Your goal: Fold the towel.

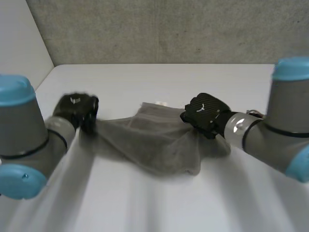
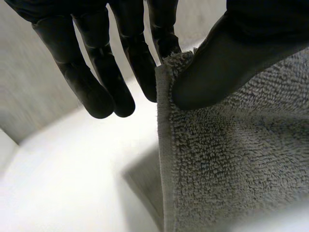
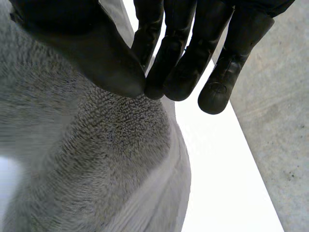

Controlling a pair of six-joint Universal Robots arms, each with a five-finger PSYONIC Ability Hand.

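A grey terry towel (image 1: 154, 137) hangs between my two hands above the white table (image 1: 145, 203), sagging in the middle down to the tabletop. My left hand (image 1: 77, 111) holds its left end. In the left wrist view the thumb (image 2: 227, 63) pinches a hemmed corner of the towel (image 2: 231, 159) against the fingers (image 2: 140, 58). My right hand (image 1: 205, 113) holds the towel's right end. In the right wrist view its thumb (image 3: 101, 58) presses the towel (image 3: 96, 159) against the fingertips (image 3: 164, 72).
A grey textured wall (image 1: 164, 29) runs along the table's far edge, and a white panel (image 1: 19, 43) stands at the left. Bare tabletop lies in front of the towel and behind it.
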